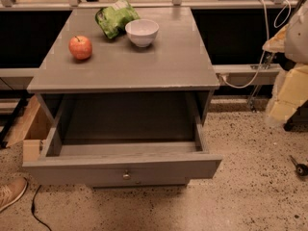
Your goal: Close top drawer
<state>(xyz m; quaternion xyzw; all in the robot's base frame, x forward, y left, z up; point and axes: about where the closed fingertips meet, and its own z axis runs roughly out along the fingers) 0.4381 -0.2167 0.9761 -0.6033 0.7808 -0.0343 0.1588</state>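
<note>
The top drawer point(159, 166) of the grey cabinet point(144, 69) is pulled far out toward me. Its wide flat front has a small round metal knob point(126, 175) at the centre. The deep box inside looks empty. A pale, yellowish wrapped part of my right gripper shows at the right edge, level with the cabinet top and well to the right of the drawer.
On the cabinet top sit a red apple point(80, 47), a white bowl point(141, 32) and a green snack bag point(114, 16). A cardboard box point(30, 129) stands left of the cabinet. A shoe point(10, 192) and a cable point(36, 211) are at the lower left. A small dark tool point(299, 167) lies on the floor at right.
</note>
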